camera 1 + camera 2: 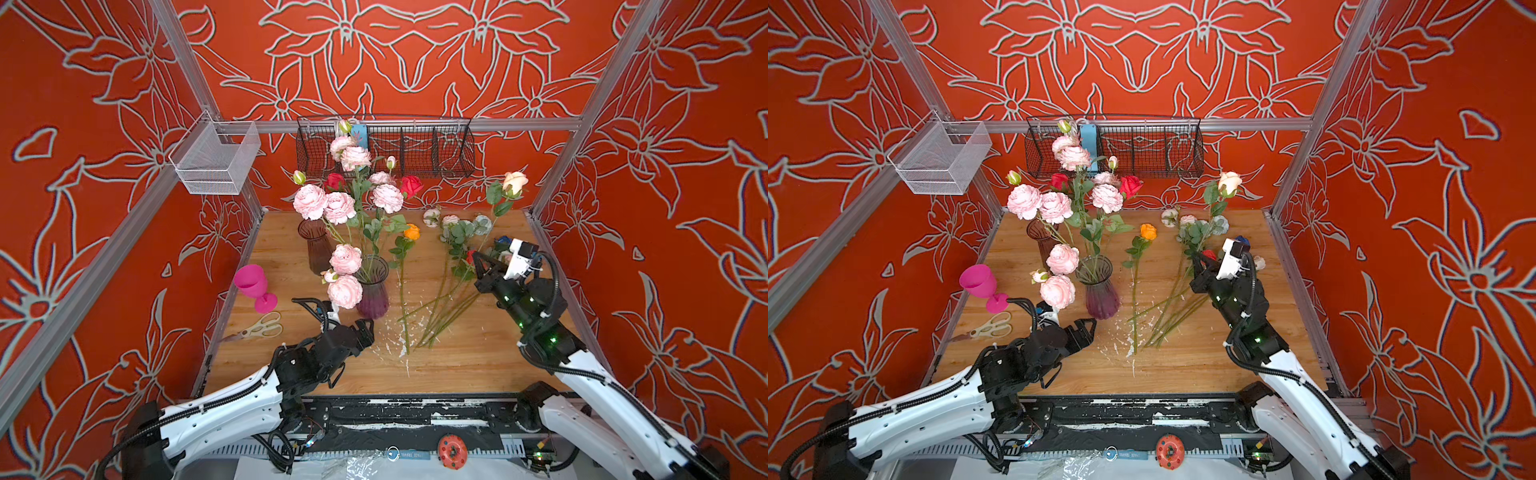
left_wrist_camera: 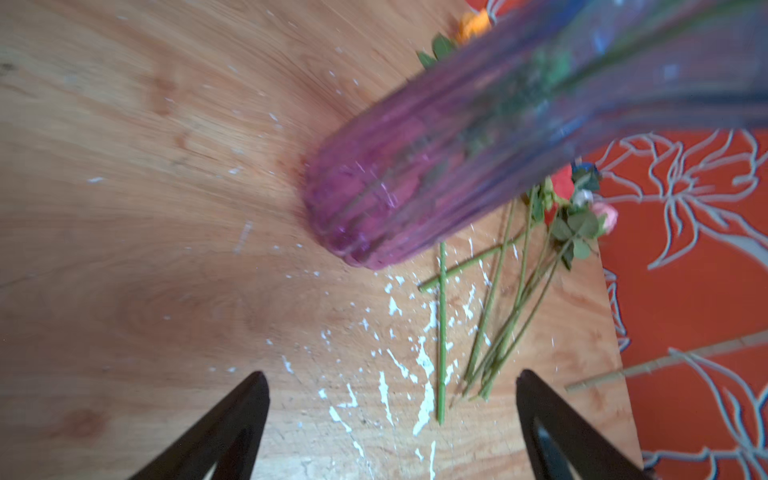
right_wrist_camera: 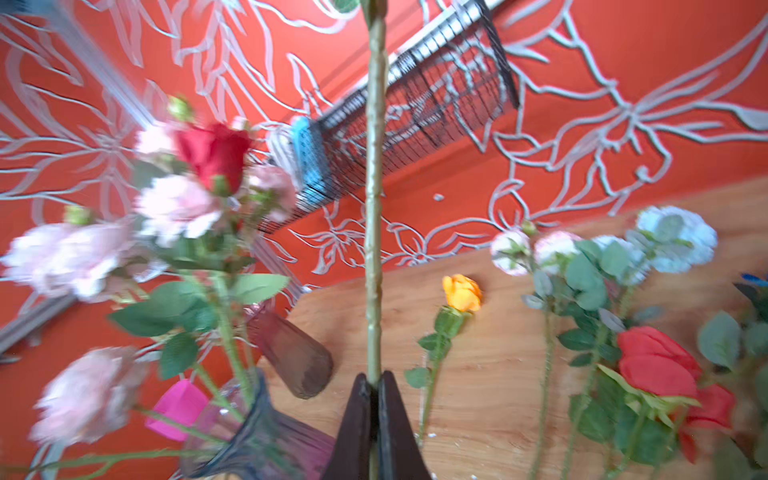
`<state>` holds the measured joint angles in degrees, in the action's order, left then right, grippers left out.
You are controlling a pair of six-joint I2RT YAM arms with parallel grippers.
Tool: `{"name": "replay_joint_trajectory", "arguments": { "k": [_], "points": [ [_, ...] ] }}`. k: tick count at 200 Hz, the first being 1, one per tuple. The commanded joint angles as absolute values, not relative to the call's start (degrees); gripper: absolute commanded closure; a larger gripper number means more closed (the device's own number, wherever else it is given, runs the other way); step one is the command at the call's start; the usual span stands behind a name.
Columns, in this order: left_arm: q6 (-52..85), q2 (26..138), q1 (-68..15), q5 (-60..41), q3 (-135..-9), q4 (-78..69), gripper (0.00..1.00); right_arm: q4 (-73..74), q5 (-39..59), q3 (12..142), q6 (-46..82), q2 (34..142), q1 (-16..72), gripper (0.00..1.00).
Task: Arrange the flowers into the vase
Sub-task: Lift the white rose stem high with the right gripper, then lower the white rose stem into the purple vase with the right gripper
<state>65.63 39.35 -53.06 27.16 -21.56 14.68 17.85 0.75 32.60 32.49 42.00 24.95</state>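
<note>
The right gripper (image 1: 478,258) is clamped on the stem (image 3: 374,208) of a cream rose (image 1: 515,183). The stem rises from the shut jaws, and the bloom stands high above the far right of the table (image 1: 457,370). The left gripper (image 1: 365,330) is spread wide and holds nothing. It sits low over the table just beside the base of the purple vase (image 1: 372,295), with its fingers (image 2: 232,424) well apart in the left wrist view. The purple vase stands upright left of centre and carries pink blooms (image 1: 309,201) and red roses (image 1: 411,186). The other flowers (image 1: 453,249) lie loose on the table between the purple vase and the right gripper, stems toward the near edge. An orange rose (image 1: 411,232) lies apart from that pile, nearest the purple vase. A brown vase (image 1: 316,245) stands behind the purple vase.
</note>
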Motion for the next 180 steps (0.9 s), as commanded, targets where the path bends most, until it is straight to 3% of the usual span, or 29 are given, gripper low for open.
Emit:
{"name": "replay_joint_trajectory", "arguments": {
  "k": [1, 70, 126, 180],
  "points": [
    [72.8, 35.5, -52.6, 34.2, -18.6, 17.8, 0.08, 19.6, -1.8, 32.2, 29.6, 40.2, 26.3, 1.00],
    [75.7, 23.3, -52.6, 36.4, -15.5, 24.4, 0.11, 21.4, 1.1, 35.8, 27.4, 43.2, 28.4, 1.00],
    [75.4, 22.5, -52.6, 36.5, -15.5, 24.3, 0.11, 25.9, 3.2, 43.0, 26.7, 48.8, 32.0, 1.00],
    [72.3, 23.8, -52.6, 35.9, -18.0, 23.6, 0.11, 25.7, 4.9, 59.0, 17.2, 58.7, 39.5, 1.00]
  ]
}}
